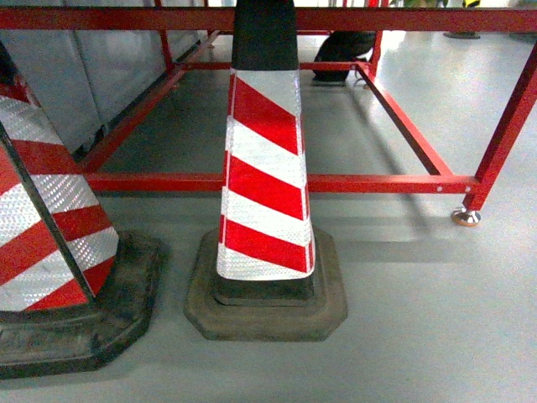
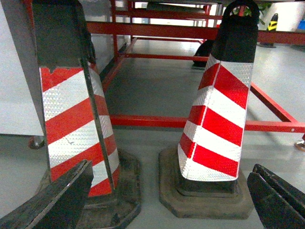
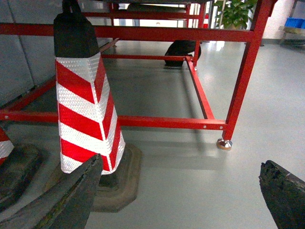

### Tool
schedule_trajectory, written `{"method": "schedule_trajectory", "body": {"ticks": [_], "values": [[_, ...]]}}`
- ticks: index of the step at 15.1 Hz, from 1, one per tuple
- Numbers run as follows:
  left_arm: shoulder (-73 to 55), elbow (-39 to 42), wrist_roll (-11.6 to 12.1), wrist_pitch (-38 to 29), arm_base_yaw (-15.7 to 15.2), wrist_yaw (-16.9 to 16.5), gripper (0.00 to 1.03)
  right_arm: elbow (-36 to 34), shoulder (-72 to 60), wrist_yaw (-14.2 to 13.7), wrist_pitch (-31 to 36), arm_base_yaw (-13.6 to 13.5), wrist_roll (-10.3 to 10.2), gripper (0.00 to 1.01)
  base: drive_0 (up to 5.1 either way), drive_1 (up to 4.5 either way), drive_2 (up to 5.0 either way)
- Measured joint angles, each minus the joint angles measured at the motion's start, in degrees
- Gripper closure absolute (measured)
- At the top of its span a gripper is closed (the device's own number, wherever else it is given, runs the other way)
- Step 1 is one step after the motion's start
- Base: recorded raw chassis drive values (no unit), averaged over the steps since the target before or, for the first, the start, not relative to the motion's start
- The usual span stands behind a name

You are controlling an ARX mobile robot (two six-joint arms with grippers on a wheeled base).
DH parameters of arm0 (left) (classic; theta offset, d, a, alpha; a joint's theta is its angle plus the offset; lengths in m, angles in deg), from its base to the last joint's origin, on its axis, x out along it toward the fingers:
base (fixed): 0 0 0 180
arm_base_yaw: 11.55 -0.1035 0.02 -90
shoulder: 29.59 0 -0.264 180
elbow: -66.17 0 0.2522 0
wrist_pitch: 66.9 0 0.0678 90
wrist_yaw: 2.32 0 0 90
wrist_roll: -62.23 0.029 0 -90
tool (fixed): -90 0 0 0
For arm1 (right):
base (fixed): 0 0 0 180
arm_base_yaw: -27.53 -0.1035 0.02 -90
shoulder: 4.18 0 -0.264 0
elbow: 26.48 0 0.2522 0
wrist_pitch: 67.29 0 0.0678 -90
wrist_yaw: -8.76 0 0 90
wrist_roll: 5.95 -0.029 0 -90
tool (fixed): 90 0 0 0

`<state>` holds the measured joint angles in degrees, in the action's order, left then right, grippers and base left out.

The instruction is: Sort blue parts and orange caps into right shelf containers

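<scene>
Facing a red-and-white striped rubber-based traffic cone [image 1: 265,193], both grippers [image 2: 167,200] [image 3: 181,195] hang spread and empty; no orange caps or crates show. Caps likely handle light and rigid, pinched across their sides.

We take the centre cone [image 1: 264,180] as landmark: red-and-white striped, black-topped, on a dark octagonal base. A second striped cone [image 1: 50,243] stands just left of it; only a narrow strip of grey floor [image 1: 419,336] separates the two bases. Directly behind the centre cone, the red table frame's [image 1: 369,182] low rail runs crosswise, blocking low passage; above that rail the frame is open. Right of the cone we see bare floor up to the frame's footed leg [image 1: 466,216].
</scene>
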<state>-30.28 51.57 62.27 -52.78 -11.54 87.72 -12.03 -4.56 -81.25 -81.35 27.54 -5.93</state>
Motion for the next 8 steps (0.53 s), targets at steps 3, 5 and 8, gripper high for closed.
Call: {"method": "schedule_trajectory", "body": {"ticks": [3,5,8], "values": [[0.00,0.00,0.00,0.00,0.00,0.00,0.05,0.00,0.00,0.00,0.00,0.00,0.00,0.03,0.0,0.00,0.0],[0.00,0.00,0.00,0.00,0.00,0.00,0.05,0.00,0.00,0.02,0.00,0.00,0.00,0.03,0.0,0.00,0.0],[0.00,0.00,0.00,0.00,0.00,-0.02,0.05,0.00,0.00,0.02,0.00,0.00,0.00,0.03,0.0,0.00,0.0]]}}
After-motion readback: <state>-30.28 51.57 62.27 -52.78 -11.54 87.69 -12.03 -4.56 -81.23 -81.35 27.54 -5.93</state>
